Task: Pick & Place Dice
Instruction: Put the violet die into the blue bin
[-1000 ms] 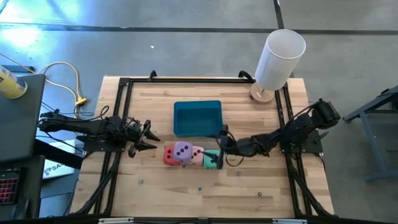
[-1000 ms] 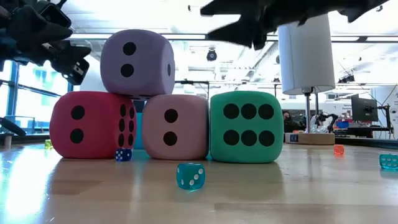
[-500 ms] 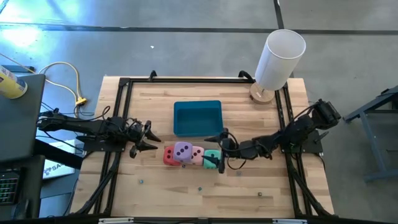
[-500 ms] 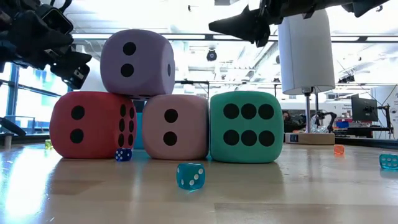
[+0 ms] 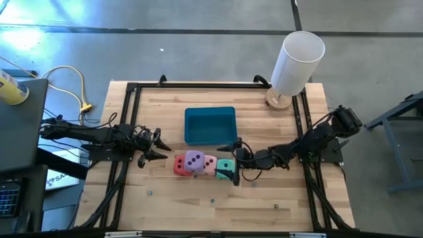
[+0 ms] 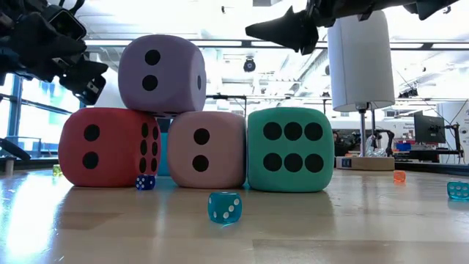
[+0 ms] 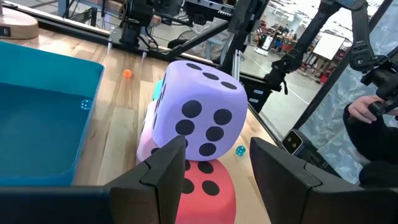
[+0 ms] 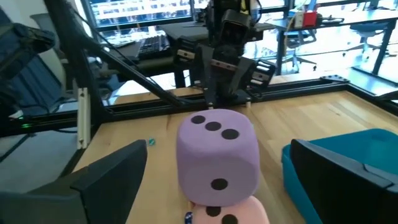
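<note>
Dice sat in a tight row just in front of the tray [image 5: 209,114]: red die [image 5: 180,166], pink die [image 5: 209,165] and teal die [image 5: 225,166] touching side by side on the table [image 5: 158,106], with the purple die [image 5: 194,158] stacked on top, bridging red and pink. None was in the tray yet, so I'd judge the task barely started. Right gripper [image 5: 232,160] hovered above the teal end of the row, fingers spread wide and empty, probably lining up on the purple die as the top piece has to come off first. Left gripper [image 5: 153,145] waited just off the red end, fingers also parted and holding nothing. Small dice, e.g. a blue die [image 6: 224,207], lay scattered in front; whether any touched the dice was hard to tell.
</note>
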Robot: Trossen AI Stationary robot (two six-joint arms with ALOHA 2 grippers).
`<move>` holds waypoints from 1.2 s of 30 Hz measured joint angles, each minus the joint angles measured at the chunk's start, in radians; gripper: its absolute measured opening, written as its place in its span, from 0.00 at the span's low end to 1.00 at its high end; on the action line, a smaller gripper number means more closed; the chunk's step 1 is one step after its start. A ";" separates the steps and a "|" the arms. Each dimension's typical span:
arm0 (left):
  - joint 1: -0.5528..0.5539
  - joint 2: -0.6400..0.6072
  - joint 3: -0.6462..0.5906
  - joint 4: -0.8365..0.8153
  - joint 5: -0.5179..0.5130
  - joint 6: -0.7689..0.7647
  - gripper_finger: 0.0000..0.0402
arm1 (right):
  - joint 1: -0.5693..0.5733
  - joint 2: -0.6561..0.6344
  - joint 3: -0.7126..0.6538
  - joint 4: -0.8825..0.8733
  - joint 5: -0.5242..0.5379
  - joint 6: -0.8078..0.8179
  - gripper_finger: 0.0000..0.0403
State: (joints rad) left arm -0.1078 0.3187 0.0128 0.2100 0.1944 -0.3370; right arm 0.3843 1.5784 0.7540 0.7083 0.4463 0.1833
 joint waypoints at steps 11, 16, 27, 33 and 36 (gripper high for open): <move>0.000 0.000 0.000 0.000 0.000 0.000 0.44 | 0.000 0.000 0.000 0.031 -0.010 0.002 0.99; 0.000 0.000 0.000 -0.004 0.000 0.000 0.44 | -0.001 0.000 0.000 0.033 -0.011 0.008 0.98; 0.000 0.000 0.000 -0.004 0.000 -0.001 0.44 | 0.002 0.023 0.000 0.043 -0.018 -0.023 0.98; 0.000 0.000 0.000 -0.004 0.000 0.000 0.44 | 0.007 0.156 0.036 0.163 0.023 -0.164 0.98; 0.000 0.000 0.000 -0.004 0.000 -0.001 0.44 | 0.011 0.209 0.097 0.169 0.070 -0.218 0.98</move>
State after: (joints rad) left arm -0.1081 0.3187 0.0131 0.2062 0.1947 -0.3378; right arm 0.3950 1.7878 0.8510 0.8771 0.5159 -0.0349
